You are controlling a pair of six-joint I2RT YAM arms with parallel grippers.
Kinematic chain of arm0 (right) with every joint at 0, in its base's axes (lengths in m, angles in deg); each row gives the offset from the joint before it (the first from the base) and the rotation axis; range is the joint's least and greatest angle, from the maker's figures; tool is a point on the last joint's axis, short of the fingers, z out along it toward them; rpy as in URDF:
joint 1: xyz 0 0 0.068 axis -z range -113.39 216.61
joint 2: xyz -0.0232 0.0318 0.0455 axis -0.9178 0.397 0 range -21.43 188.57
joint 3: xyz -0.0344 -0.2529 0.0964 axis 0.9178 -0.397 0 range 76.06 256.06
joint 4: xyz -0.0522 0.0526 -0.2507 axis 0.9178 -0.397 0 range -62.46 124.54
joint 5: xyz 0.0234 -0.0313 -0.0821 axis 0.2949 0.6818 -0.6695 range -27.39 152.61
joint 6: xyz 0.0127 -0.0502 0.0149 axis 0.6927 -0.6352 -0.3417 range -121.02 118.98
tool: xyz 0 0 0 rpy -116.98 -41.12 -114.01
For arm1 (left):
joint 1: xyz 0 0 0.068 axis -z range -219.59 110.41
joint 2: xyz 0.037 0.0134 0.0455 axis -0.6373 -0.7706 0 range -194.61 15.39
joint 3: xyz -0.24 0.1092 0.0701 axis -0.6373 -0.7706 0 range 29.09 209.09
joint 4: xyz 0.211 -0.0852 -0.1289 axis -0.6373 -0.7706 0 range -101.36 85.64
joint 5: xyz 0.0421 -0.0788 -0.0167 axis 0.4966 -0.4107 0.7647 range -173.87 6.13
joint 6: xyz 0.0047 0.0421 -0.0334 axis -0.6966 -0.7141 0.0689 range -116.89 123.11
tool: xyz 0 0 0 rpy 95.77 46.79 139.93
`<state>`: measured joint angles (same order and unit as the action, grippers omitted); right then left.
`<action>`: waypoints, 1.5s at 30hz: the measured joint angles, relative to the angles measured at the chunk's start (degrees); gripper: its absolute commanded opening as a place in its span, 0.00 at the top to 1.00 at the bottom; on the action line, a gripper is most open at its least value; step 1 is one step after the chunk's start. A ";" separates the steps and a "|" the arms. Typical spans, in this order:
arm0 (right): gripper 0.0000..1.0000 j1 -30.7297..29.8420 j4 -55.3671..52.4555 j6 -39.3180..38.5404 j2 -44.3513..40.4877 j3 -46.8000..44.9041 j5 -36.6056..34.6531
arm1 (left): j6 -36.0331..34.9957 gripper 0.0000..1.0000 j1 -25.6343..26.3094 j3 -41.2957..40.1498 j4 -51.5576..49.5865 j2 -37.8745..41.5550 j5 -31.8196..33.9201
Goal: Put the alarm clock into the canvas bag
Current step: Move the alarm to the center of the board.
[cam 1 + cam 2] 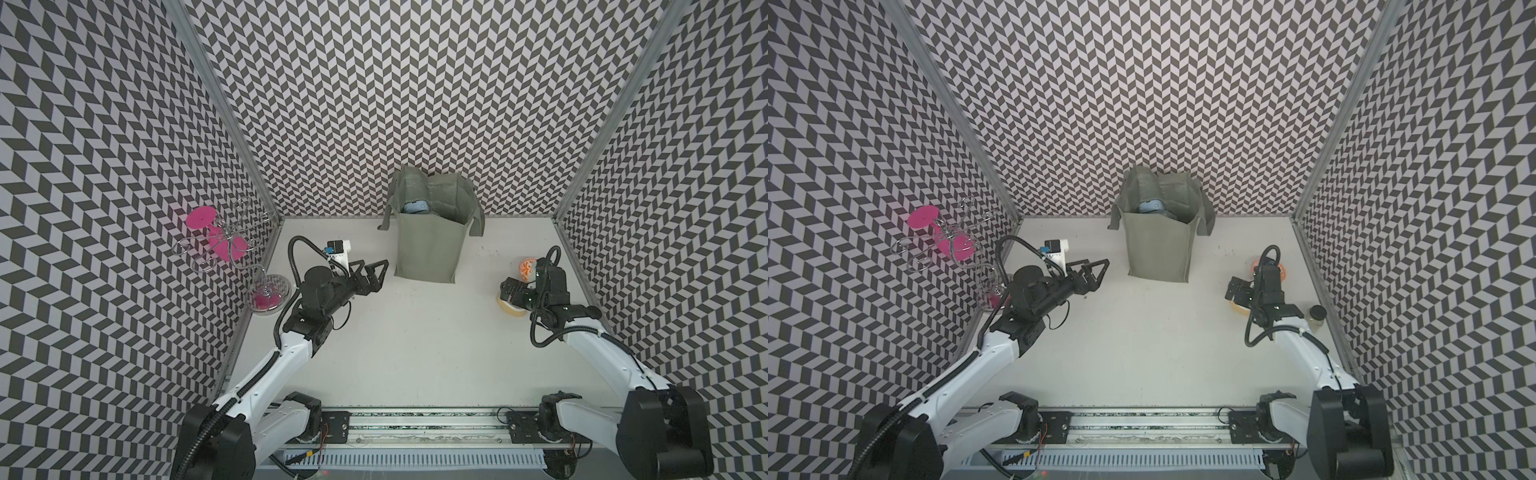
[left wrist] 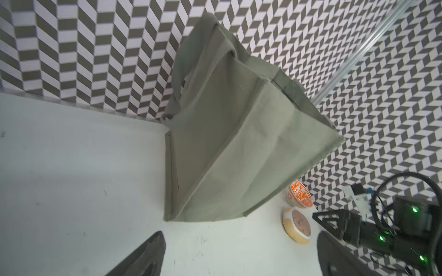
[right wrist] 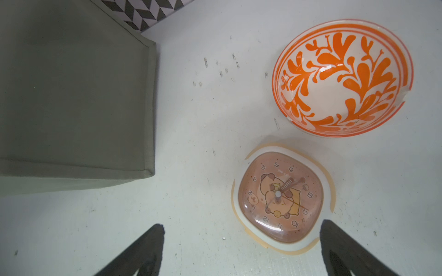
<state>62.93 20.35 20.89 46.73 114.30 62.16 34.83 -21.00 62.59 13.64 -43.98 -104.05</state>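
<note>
Progress is looking partial at best. The canvas bag is standing upright with its mouth gaping in both top views, and something pale blue is sitting inside it (too little is showing to say what it is). The alarm clock, peach-faced with a cartoon dial, is lying face up on the table well to the right of the bag, just beside an orange-patterned bowl, so it is not in the bag yet.

The right gripper is hanging over the clock with its jaws spread wide and gripping nothing. The left gripper is pointing at the bag's left side, near it but apart, likewise wide open and empty.

What is remaining, by the look of it, is the whole job for this clock: closing on it, lifting it over the bag's rim and letting go.
</note>
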 measured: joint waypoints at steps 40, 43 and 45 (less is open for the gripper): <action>0.00 -4.15 3.63 -3.43 16.35 0.42 13.81 | 2.43 0.03 8.98 -9.57 11.23 -4.22 -7.52; 0.03 -9.88 3.58 -2.73 16.35 0.26 15.67 | 2.43 0.04 9.55 -9.92 11.56 -5.20 -7.50; 0.04 -13.64 3.58 -1.77 16.33 0.26 17.31 | 2.45 0.04 9.84 -10.16 11.58 -5.75 -7.52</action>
<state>49.29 23.93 19.12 63.06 114.56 79.47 37.28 -11.16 52.42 25.22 -49.73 -111.57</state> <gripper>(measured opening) 0.969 0.965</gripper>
